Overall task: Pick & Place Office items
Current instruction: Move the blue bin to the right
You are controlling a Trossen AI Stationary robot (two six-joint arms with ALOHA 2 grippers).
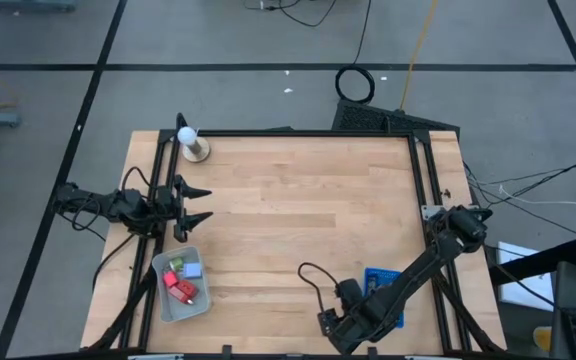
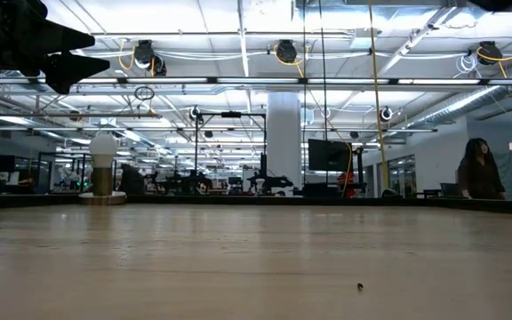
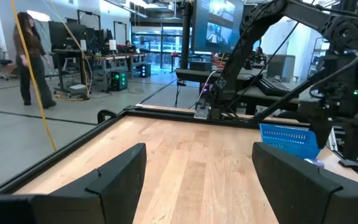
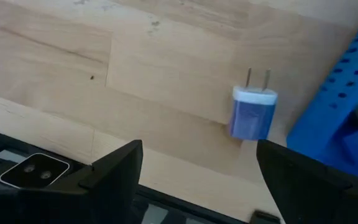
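Hovering: R gripper (image 4: 197,180) open, plug block (image 4: 252,112) near table edge (image 4: 73,146).

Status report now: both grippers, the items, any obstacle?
Left gripper open, empty, over bare wood near grey tray. Right gripper open, empty, over blue plug block beside blue tray. Nothing blocks the block.

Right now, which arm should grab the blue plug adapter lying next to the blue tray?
Right. Its open end effector hovers just short of the plug adapter beside the blue tray. The left end effector sits across the table.

Blue plug adapter (image 4: 252,112) flat on wood, prongs out, beside blue tray (image 4: 347,87); red/green/lt-blue pcs (image 1: 181,280) in grey tray (image 1: 163,306)
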